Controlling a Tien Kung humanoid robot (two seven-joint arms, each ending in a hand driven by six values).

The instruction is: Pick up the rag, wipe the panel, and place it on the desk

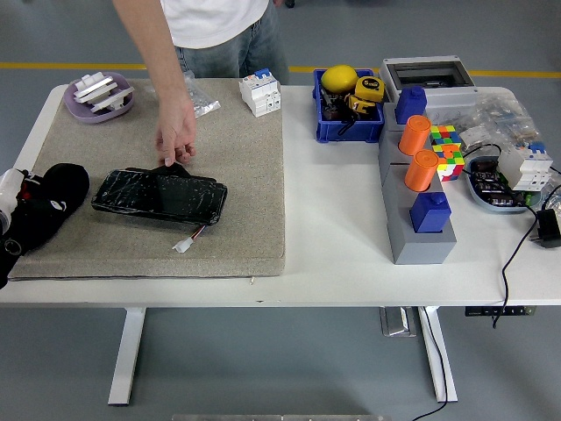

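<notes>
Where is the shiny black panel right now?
The black panel lies on the grey mat on the left side of the table, between the robot's left hand and a small white plug. A person's hand reaches down at its far edge.
</notes>
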